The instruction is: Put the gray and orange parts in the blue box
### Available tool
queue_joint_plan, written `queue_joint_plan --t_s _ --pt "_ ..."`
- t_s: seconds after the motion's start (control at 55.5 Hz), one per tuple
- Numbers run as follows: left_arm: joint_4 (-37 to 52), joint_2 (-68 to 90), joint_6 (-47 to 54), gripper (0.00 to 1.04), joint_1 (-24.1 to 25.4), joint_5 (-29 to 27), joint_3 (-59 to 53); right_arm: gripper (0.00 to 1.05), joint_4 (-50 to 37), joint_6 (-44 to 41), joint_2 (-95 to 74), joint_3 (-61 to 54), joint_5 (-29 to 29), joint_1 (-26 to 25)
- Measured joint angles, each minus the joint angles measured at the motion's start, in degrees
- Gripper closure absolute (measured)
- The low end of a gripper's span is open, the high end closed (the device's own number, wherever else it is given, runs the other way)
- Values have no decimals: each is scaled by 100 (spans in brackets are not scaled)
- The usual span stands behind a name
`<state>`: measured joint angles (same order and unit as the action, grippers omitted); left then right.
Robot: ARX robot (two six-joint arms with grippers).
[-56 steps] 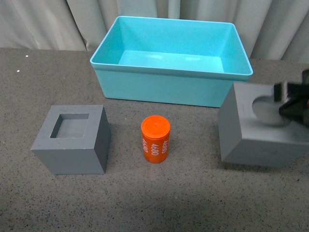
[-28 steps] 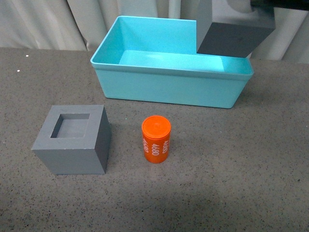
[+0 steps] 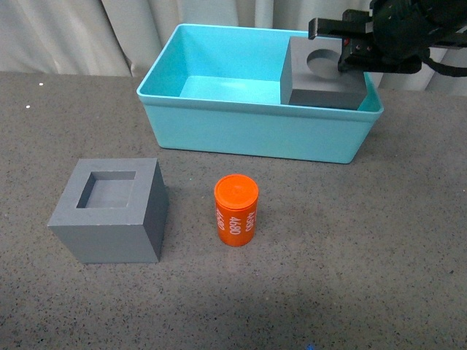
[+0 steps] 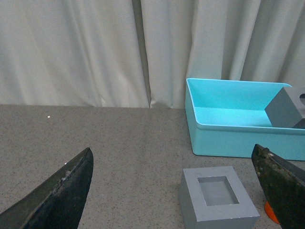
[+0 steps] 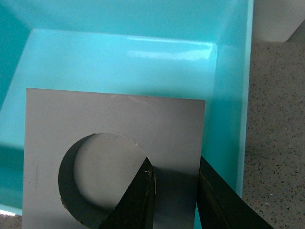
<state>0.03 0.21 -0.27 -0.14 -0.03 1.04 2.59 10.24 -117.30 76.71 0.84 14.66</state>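
The gray cube with the round recess (image 3: 321, 76) is inside the blue box (image 3: 248, 135) at its right end, its top above the rim. My right gripper (image 3: 349, 57) is shut on that cube's wall, one finger inside the recess and one outside; the right wrist view shows the grip (image 5: 175, 164) on the cube (image 5: 114, 124) beside the box wall (image 5: 228, 95). The gray cube with the square recess (image 3: 109, 211) and the orange cylinder (image 3: 236, 210) stand on the table in front of the box. My left gripper (image 4: 171, 149) is open in the air, short of the square-recess cube (image 4: 190, 181).
The dark speckled tabletop (image 3: 350, 277) stretches in front of and beside the box. A pale curtain (image 3: 73, 33) hangs close behind the box. The box's left half holds nothing.
My right gripper lifted the round-recess cube from the table at the right, carried it up over the box, and has lowered it into the box's right end.
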Motion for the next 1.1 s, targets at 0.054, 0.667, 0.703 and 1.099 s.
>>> queue_joint_plan --t_s 0.054,0.667,0.703,1.099 --pt "0 0 0 7 0 0 0 87 151 42 -138 138 11 0" --pt "0 0 0 7 0 2 0 76 927 203 -966 1047 107 -33" --pt "0 0 0 7 0 0 0 71 925 205 -966 1056 101 -33" --pt "0 0 0 7 0 2 0 12 -535 118 -74 42 179 -13"
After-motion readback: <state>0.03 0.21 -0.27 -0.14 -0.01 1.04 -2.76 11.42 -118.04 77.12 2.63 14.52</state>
